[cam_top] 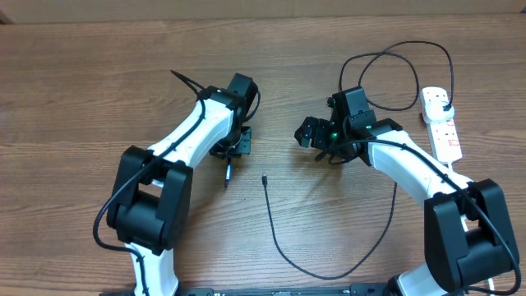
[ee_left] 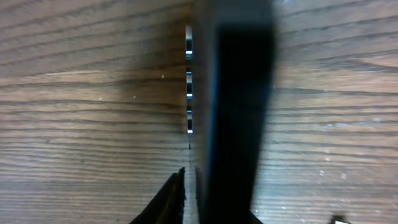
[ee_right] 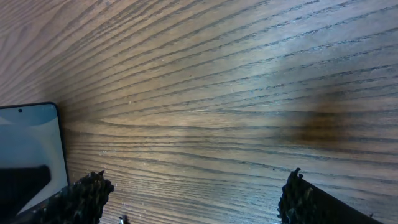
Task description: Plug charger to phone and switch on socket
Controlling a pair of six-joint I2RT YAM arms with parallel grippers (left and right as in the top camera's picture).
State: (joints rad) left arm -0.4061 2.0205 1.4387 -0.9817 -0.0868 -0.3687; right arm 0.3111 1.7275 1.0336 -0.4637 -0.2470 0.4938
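The phone (cam_top: 228,171) stands on its long edge on the table, seen from above as a thin dark sliver. My left gripper (cam_top: 229,154) straddles it. In the left wrist view the phone (ee_left: 233,106) is a dark slab between the jaws of the left gripper (ee_left: 196,180). A slim gap shows beside the near finger (ee_left: 174,196), and the other finger is hidden. The phone's lit screen (ee_right: 25,149) faces my right gripper (ee_right: 198,186), which is wide open over bare wood (cam_top: 309,141). The charger's connector tip (cam_top: 264,178) lies between the arms. Its cable (cam_top: 283,247) loops round to the socket (cam_top: 445,131).
The charger's black cable makes a big loop (cam_top: 394,57) behind the right arm and ends at a plug (cam_top: 443,100) on the power strip. More cable curves near the table's front edge (cam_top: 345,271).
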